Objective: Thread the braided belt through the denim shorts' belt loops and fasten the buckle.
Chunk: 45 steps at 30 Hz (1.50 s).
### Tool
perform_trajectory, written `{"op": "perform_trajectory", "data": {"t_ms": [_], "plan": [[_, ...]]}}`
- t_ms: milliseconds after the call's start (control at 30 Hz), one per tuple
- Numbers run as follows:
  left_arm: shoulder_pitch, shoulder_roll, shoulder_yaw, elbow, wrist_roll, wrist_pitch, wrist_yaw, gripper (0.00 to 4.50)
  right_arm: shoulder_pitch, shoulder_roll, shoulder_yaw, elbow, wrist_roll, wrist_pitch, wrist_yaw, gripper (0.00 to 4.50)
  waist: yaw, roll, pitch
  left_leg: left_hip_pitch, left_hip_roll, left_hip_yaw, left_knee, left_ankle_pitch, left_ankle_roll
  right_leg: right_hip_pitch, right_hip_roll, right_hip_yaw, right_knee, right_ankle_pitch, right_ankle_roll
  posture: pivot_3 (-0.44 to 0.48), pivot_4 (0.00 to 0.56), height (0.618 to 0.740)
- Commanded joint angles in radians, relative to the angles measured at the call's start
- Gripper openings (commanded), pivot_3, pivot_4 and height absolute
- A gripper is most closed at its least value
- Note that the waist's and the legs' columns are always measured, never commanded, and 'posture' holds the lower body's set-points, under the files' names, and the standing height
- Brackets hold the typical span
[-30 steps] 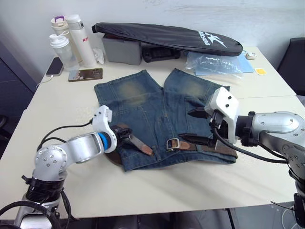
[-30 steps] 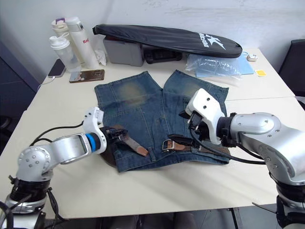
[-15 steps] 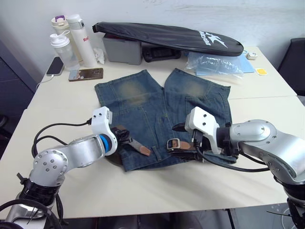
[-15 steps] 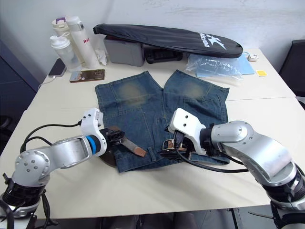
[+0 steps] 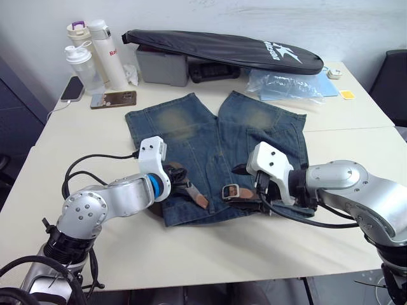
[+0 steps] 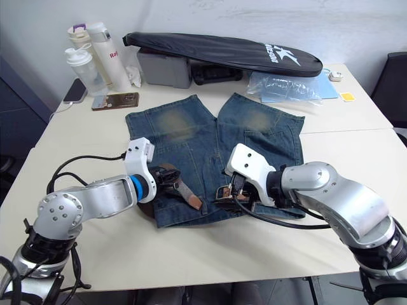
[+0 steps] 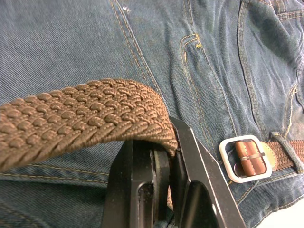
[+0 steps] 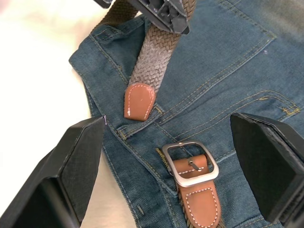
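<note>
The dark-brown braided belt (image 7: 85, 116) is clamped between the black fingers of the left gripper (image 7: 159, 156), over the faded blue denim shorts (image 5: 216, 152). The silver rectangular buckle (image 8: 190, 163) lies on the waistband between the spread-apart fingers of the right gripper (image 8: 183, 156).
</note>
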Motion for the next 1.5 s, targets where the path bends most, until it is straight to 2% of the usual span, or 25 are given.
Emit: {"op": "perform_trajectory", "data": {"t_ms": [33, 133, 233, 300, 367, 433, 533, 667, 767, 867, 1100, 1500], "plan": [[0.019, -0.029, 0.029, -0.02, -0.034, -0.04, 0.014, 0.0, -0.004, 0.001, -0.047, -0.044, 0.012, 0.003, -0.009, 4.45, 0.001, 0.0, 0.0, 0.0, 0.0, 0.0, 0.0, 0.0, 0.0, 0.0, 0.0, 0.0, 0.0, 0.0, 0.0, 0.0, 0.15, 0.74], [0.062, -0.059, 0.037, -0.019, -0.067, -0.072, 0.029, 0.0, -0.002, 0.003, -0.046, -0.044, 0.008, 0.002, -0.009, 4.45, 0.001, 0.0, 0.0, 0.0, 0.0, 0.0, 0.0, 0.0, 0.0, 0.0, -0.001, 0.0, 0.0, 0.0, 0.0, 0.0, 0.15, 0.74], [0.062, -0.03, 0.055, -0.025, -0.078, -0.061, 0.014, 0.0, 0.013, -0.016, -0.021, -0.042, -0.03, -0.027, -0.001, 4.45, 0.002, 0.0, 0.0, 0.0, 0.0, 0.0, 0.001, 0.0, 0.0, 0.0, -0.001, 0.0, 0.001, 0.0, 0.0, 0.0, 0.15, 0.74], [0.054, 0.025, 0.079, -0.022, -0.1, -0.034, -0.023, 0.0, 0.023, -0.056, 0.029, -0.038, -0.105, -0.08, 0.015, 4.45, 0.0, 0.0, 0.0, 0.0, 0.0, 0.0, 0.001, 0.0, 0.0, 0.0, 0.0, 0.0, 0.0, 0.0, 0.0, 0.0, 0.15, 0.74], [0.047, 0.108, 0.103, -0.007, -0.132, 0.017, -0.094, 0.0, 0.04, -0.047, 0.054, -0.023, -0.151, -0.134, 0.009, 4.45, -0.002, -0.001, 0.0, 0.0, 0.0, 0.0, 0.0, 0.0, 0.0, 0.0, 0.0, 0.0, 0.0, 0.0, 0.0, 0.0, 0.15, 0.74], [0.026, 0.206, 0.12, 0.027, -0.14, 0.094, -0.198, 0.0, 0.046, -0.019, 0.129, 0.019, -0.273, -0.245, -0.025, 4.45, -0.005, -0.001, 0.001, 0.001, 0.001, 0.0, -0.001, 0.0, -0.001, 0.0, 0.001, -0.001, 0.0, 0.0, 0.0, 0.0, 0.15, 0.74], [0.006, 0.286, 0.117, 0.059, -0.129, 0.155, -0.303, 0.0, 0.061, 0.007, 0.226, 0.081, -0.431, -0.386, -0.047, 4.45, -0.005, 0.001, 0.0, 0.001, 0.001, 0.003, -0.002, 0.001, -0.002, -0.002, 0.008, -0.003, 0.001, 0.0, 0.0, 0.0, 0.15, 0.74], [-0.014, 0.3, 0.104, 0.075, -0.112, 0.171, -0.348, 0.0, 0.084, 0.049, 0.359, 0.171, -0.643, -0.593, -0.066, 4.45, -0.002, 0.0, 0.0, 0.001, 0.001, 0.003, -0.003, 0.001, -0.002, -0.004, 0.008, 0.0, 0.002, 0.0, 0.0, 0.0, 0.15, 0.74], [-0.03, 0.288, 0.096, 0.086, -0.091, 0.176, -0.363, 0.0, 0.112, 0.119, 0.343, 0.197, -0.64, -0.614, -0.061, 4.45, -0.003, 0.0, 0.001, -0.001, 0.001, 0.004, -0.002, 0.001, -0.002, -0.007, 0.007, 0.001, 0.003, 0.0, 0.0, 0.0, 0.15, 0.74], [-0.033, 0.286, 0.092, 0.084, -0.068, 0.183, -0.372, 0.0, 0.135, 0.153, 0.302, 0.182, -0.63, -0.602, -0.038, 3.58, -0.003, 0.0, 0.0, 0.0, 0.002, 0.004, -0.002, 0.001, -0.003, -0.008, 0.008, 0.001, 0.005, 0.0, 0.0, 0.0, 0.15, 0.74], [-0.021, 0.264, 0.082, 0.072, -0.032, 0.181, -0.381, 0.0, 0.161, 0.154, 0.288, 0.192, -0.676, -0.643, 0.021, 0.09, -0.003, 0.0, 0.0, 0.0, 0.002, 0.004, -0.002, 0.001, -0.003, -0.008, 0.007, 0.001, 0.006, 0.0, 0.0, 0.0, 0.15, 0.74], [-0.011, 0.231, 0.08, 0.058, 0.044, 0.195, -0.381, 0.0, 0.175, 0.234, 0.335, 0.283, -0.696, -0.602, 0.118, 0.01, -0.003, 0.0, 0.0, 0.0, 0.002, 0.004, -0.002, 0.001, -0.003, -0.008, 0.004, 0.0, 0.008, 0.0, 0.0, 0.0, 0.15, 0.74]]}}
